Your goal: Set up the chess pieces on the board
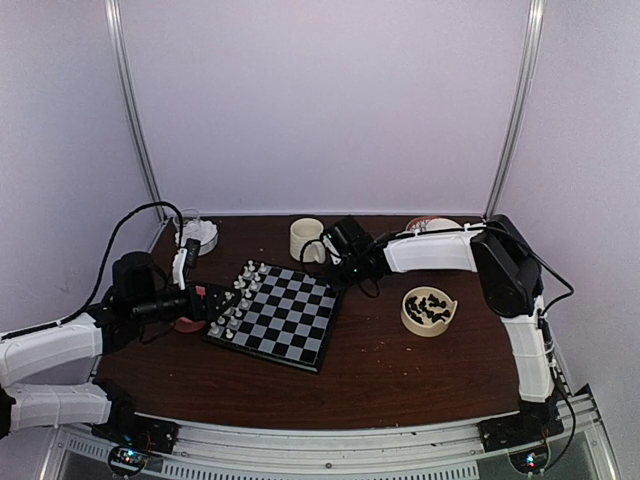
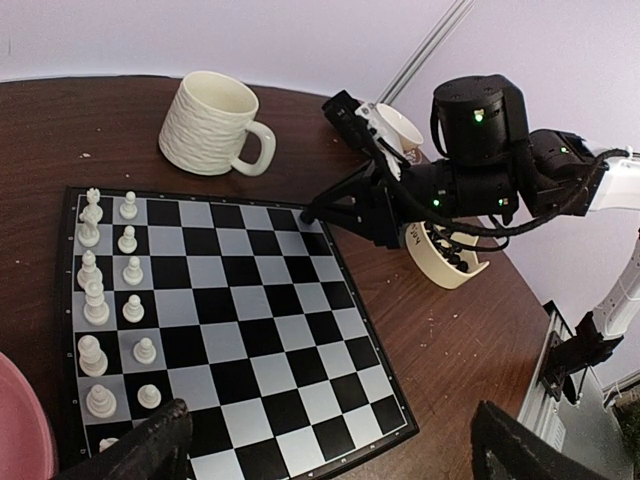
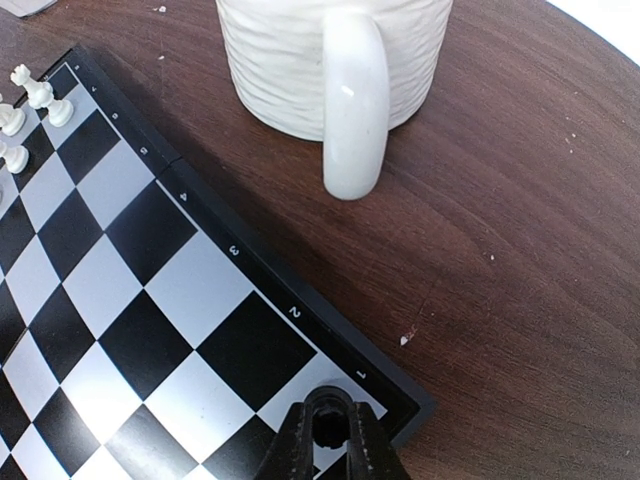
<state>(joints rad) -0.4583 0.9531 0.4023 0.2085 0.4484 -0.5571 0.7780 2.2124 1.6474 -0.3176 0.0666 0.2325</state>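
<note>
Right gripper (image 3: 330, 445) fills the bottom edge of its wrist view, fingers pressed together on a small black chess piece (image 3: 330, 428), seen from above as a dark round top. It hangs over the corner square of the board (image 3: 240, 350), just inside the thin black rim by the printed numeral one. A cream ribbed mug (image 3: 330, 60) stands on the table at twelve o'clock from the claw, apart from the board.

In the top view, white pieces (image 1: 235, 298) fill two rows on the board's nine o'clock side; no pieces stand on its three o'clock side. A bowl (image 1: 405, 312) of more black pieces (image 1: 428, 310) sits at three o'clock, well apart from the board. Left gripper (image 2: 330, 455) is spread wide, holding nothing, near the white rows.

The step in hand appears to be seating a black corner piece. Doing it well likely means lowering straight down until the base meets the square's middle, keeping the piece upright, then opening only slightly and rising vertically so the fingers do not tip it against the rim.
</note>
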